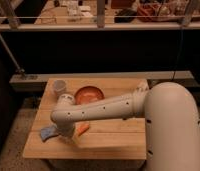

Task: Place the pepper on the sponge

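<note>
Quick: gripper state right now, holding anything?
Gripper: cannot be told; it hangs low between the flat light-blue sponge and the slim orange pepper.

- Warm, dim light is falling on the wooden table [118,139] in the lower half of the frame, making it the brightest area.
- The band across the upper middle is lying in deep darkness, while the top edge is glowing faintly.
- The white arm [108,106] is catching soft light along its upper side, without glare.
- The gripper [68,137], at lower left just beside the sponge [47,132], is sitting in shade under the arm, and a dark shadow is lying beneath it.
</note>
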You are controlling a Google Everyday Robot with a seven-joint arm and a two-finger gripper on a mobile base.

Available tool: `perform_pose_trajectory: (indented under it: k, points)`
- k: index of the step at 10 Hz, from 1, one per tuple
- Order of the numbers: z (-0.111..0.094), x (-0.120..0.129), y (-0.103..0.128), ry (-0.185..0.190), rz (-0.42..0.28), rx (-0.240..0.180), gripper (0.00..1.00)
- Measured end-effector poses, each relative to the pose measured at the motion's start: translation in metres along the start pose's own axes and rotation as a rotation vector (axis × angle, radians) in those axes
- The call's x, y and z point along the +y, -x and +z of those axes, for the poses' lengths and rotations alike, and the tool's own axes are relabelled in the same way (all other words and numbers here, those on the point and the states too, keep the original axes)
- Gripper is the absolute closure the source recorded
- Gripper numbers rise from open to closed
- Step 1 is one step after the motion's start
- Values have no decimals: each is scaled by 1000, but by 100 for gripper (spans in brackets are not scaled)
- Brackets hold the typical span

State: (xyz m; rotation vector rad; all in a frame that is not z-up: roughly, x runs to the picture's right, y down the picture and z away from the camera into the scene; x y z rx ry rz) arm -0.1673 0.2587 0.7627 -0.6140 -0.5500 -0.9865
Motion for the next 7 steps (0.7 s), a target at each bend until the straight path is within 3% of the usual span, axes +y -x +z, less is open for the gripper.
perform_pose_trajectory:
  k: [7]
  points:
    - [6,0,6,2,-13,3,20]
